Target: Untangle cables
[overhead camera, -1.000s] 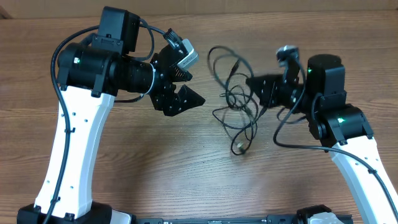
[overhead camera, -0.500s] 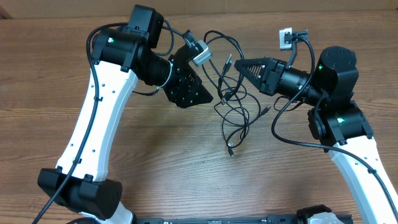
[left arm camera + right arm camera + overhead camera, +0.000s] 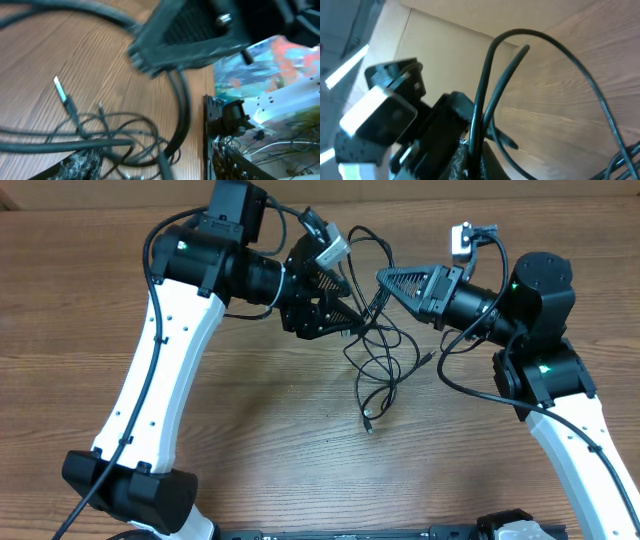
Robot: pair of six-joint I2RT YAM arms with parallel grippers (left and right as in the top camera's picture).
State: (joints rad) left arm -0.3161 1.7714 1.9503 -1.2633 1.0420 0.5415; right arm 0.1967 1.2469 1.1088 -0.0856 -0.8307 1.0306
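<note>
Left fingers [image 3: 335, 315] moved in — right fingers [image 3: 392, 280] pinch cables [image 3: 380, 365].

- The table [image 3: 250, 410] is brown wood with long lines in it.
- Thin black cables [image 3: 385, 370] sit in a messy bunch near the middle.
- One small plug end [image 3: 370, 421] hangs in the air below the bunch.

Left wrist view blurred: cables [image 3: 116, 134] smeared, left tool [image 3: 343, 304] tips cut off.

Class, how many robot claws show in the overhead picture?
2: the left claw at the upper left of the cables, the right claw at their upper right. None seems hidden.
</note>
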